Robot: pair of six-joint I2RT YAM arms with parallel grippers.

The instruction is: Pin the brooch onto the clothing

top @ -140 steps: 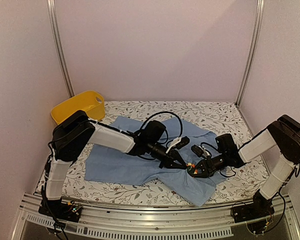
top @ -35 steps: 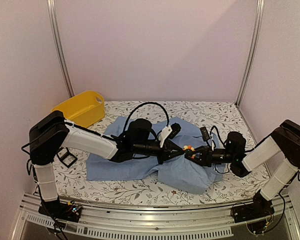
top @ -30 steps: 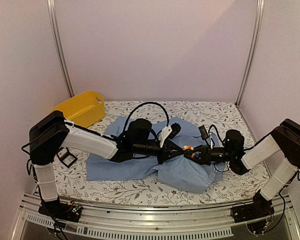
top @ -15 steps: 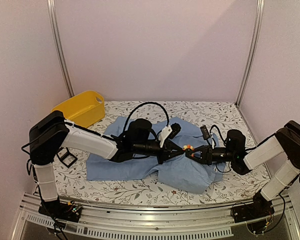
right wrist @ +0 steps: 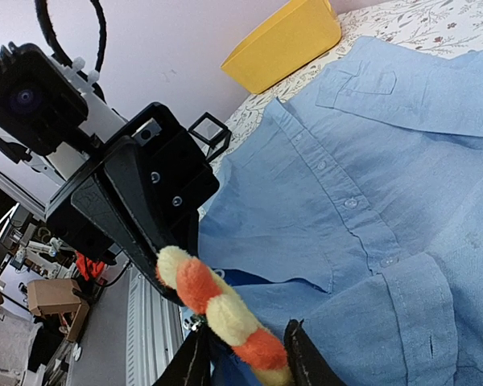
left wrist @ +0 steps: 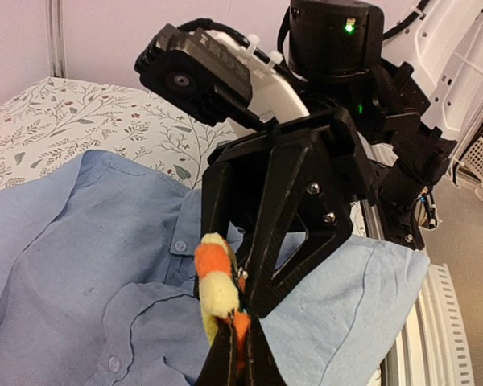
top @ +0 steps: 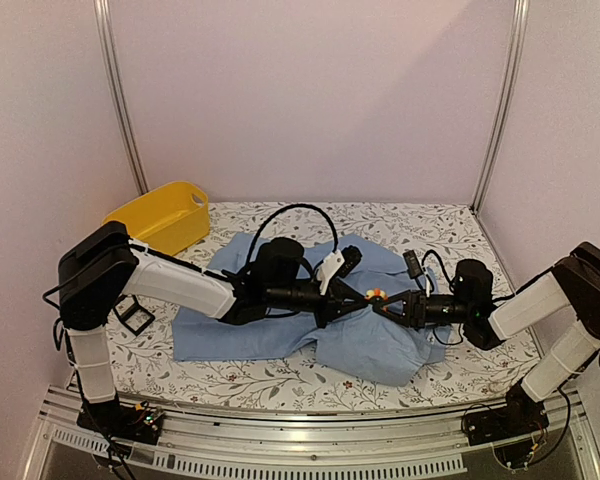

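The orange-yellow brooch (top: 376, 295) hangs in the air just above the light blue shirt (top: 260, 325), between both grippers. My left gripper (top: 363, 297) reaches in from the left. In the left wrist view it (left wrist: 240, 354) is shut on the lower edge of the brooch (left wrist: 213, 281). My right gripper (top: 387, 304) meets it from the right. In the right wrist view its jaws (right wrist: 245, 346) stand on either side of the brooch (right wrist: 217, 310) and touch it. The shirt (right wrist: 370, 161) lies buttoned below, and its front bulges up under the grippers.
A yellow basin (top: 158, 218) stands at the back left. A small black square box (top: 133, 316) lies left of the shirt near the left arm. The table cover is a floral cloth (top: 450, 235). Cables loop above the left arm.
Since the earliest frame both grippers and the brooch have risen from the shirt's lower front and moved a little back. Over the last second the right gripper edged slightly right.
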